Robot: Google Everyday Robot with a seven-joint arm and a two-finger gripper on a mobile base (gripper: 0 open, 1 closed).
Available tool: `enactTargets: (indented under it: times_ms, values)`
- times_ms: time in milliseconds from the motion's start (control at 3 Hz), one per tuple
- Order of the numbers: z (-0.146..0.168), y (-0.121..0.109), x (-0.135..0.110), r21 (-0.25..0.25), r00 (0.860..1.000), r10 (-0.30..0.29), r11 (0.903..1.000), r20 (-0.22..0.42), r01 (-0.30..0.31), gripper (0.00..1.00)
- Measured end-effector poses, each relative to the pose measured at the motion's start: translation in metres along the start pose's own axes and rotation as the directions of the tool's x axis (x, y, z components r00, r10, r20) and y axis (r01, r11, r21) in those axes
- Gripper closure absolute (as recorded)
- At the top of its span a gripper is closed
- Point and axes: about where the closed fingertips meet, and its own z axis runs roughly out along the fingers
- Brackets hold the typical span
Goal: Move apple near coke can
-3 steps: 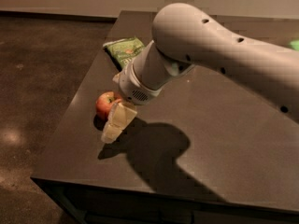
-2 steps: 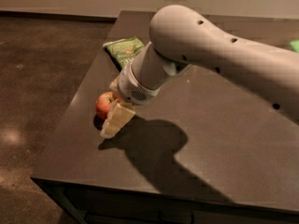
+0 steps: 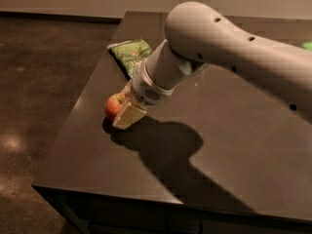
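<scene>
Camera view, single cam. Dark table (image 3: 234, 145) fills most of the frame; brown floor (image 3: 39, 82) lies to the left and beyond.

Arm (image 3: 219, 43): pale grey, enters from the right edge, runs across the tabletop and angles down toward the table's near-left area.

Gripper (image 3: 127, 115): low over the surface near the left edge, cream-coloured tip pointing down-left. It sits directly against the apple's right side, touching or very nearly so. Grip state: partly open and closing, and whether the apple is held cannot be confirmed.

Apple (image 3: 113, 105): red w/ yellowish patch, at table level close to the left edge, partly covered by the gripper on its right.

Green snack bag (image 3: 130, 54): lies flat on the table farther back, apart from the apple, partly hidden by the arm.

Arm shadow (image 3: 161, 145): falls on the tabletop to the right of and nearer than the gripper.
</scene>
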Motion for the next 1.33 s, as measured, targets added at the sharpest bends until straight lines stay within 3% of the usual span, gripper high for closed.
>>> enactTargets:
  times_ms: [333, 667, 1333]
  values:
    - [-0.028, -0.028, 0.009, 0.075, 0.997, 0.079, 0.9941, 0.0, -0.078, 0.87]
    - [-0.068, -0.065, 0.029, 0.186, 0.986, 0.166, 0.9684, 0.012, -0.166, 1.0]
    - [-0.114, -0.124, 0.083, 0.34, 0.949, 0.314, 0.8937, -0.009, -0.293, 1.0]
